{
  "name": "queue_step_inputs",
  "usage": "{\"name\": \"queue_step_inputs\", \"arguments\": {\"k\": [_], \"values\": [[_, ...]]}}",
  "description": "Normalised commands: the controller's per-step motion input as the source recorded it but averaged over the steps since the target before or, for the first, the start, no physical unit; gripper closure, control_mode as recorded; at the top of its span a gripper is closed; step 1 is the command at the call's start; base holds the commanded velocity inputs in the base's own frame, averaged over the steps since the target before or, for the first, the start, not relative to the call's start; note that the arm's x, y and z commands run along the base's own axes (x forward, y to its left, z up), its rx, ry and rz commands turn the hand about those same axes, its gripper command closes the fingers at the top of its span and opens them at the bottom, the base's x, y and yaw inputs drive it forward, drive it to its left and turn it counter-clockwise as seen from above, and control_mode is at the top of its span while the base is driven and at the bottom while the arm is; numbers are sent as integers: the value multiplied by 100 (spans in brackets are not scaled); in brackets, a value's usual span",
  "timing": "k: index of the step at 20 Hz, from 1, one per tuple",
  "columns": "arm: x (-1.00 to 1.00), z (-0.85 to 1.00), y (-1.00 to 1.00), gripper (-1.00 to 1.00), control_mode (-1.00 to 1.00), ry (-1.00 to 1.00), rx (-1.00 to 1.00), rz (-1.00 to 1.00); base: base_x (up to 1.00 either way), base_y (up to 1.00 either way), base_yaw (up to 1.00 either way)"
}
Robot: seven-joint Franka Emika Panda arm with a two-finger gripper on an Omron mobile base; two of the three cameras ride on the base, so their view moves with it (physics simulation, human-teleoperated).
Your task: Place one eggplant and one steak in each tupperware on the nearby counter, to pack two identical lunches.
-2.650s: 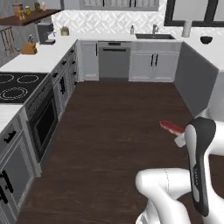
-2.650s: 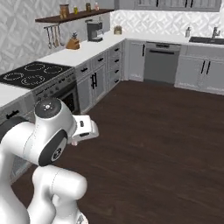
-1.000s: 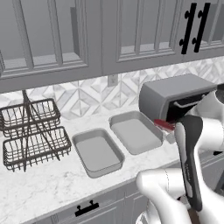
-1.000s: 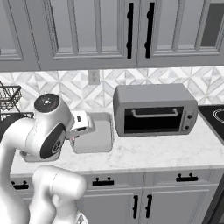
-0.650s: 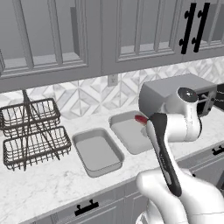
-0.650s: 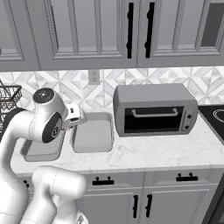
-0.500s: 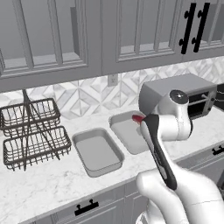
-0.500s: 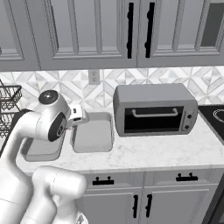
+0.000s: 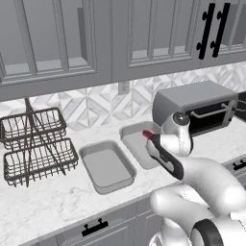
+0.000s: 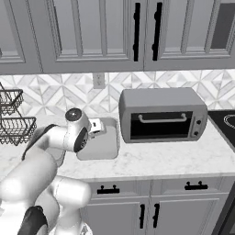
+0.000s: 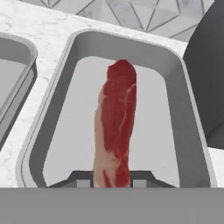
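A raw red steak hangs from my gripper, which is shut on its lower end. It hovers above the right tupperware, a shallow grey tray with nothing lying in it. From the left base view, the gripper and steak are over the right tupperware, with the second tupperware just to its left, also bare inside. Both stand on the white marble counter. In the right base view the gripper is above the tupperware. The eggplant is out of view.
A grey toaster oven stands right of the trays, close to my arm, seen too as the toaster oven. A two-tier wire basket stands at the left. Grey wall cabinets hang above the counter.
The base came from the kitchen floor to this counter. In the last second the arm reached forward and down, carrying the steak over the right tupperware.
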Motion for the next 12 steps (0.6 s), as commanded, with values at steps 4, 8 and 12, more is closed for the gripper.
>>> {"name": "queue_step_inputs", "arguments": {"k": [4, 8, 12], "values": [[58, -8, 5, -100, -100, 0, 0, -1, 0, 0, 0], [3, 55, 27, -100, -100, 7, 0, -8, 0, 0, 0], [-79, 97, 20, -100, -100, 12, 2, -3, 0, 0, 0]]}}
